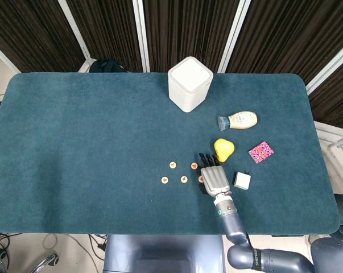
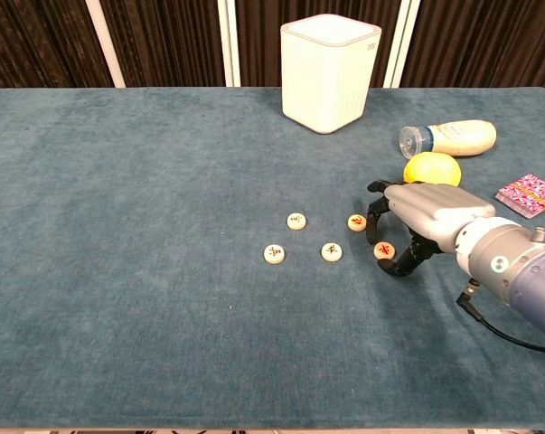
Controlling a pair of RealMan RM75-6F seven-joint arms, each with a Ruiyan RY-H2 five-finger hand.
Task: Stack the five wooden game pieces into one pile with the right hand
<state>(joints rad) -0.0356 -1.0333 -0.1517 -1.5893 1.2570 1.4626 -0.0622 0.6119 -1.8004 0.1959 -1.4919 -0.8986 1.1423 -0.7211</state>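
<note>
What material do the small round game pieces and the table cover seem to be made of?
The game pieces look like pale, smooth wood: tan discs with marks on top, too small to read. The table cover looks like teal fabric, felt or short carpet: matte, with a fuzzy nap.

You have five wooden game pieces (image 2: 331, 251) on the table (image 2: 118, 271), all lying single: two in the far row, three in the near row, the rightmost partly under the right hand (image 2: 421, 212). That is the one hand you can see. On the far side there is one white box (image 2: 331, 72). To the right lie one bottle (image 2: 448, 137), one yellow fruit (image 2: 432, 167), one pink packet (image 2: 528, 194) and one small white block (image 1: 242, 181).
</note>
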